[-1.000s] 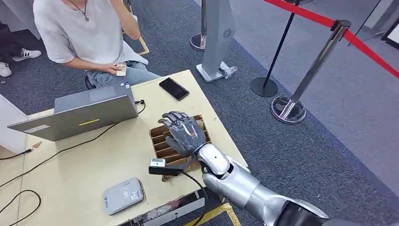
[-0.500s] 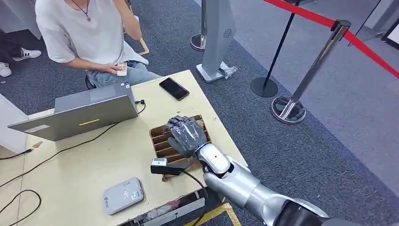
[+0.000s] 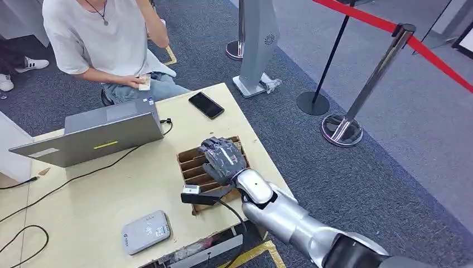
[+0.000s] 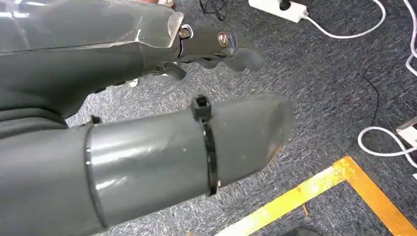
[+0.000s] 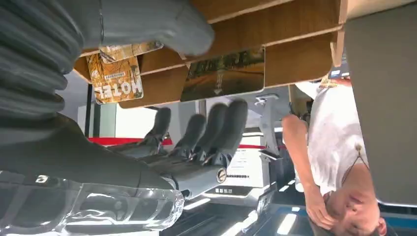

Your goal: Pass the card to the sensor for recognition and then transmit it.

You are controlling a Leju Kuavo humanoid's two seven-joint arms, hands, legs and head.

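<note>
Fingers (image 5: 223,123) of the right hand (image 3: 223,159) are being held apart and empty over the slotted wooden card box (image 3: 192,167) on the bench (image 3: 83,195). Hotel cards (image 5: 115,76) are being seen standing in its slots from the right wrist. A scanner (image 3: 192,195) is lying just beside the box, a laptop (image 3: 95,134) farther off. Left hand (image 4: 206,44) is hanging over carpet, fingers extended.
</note>
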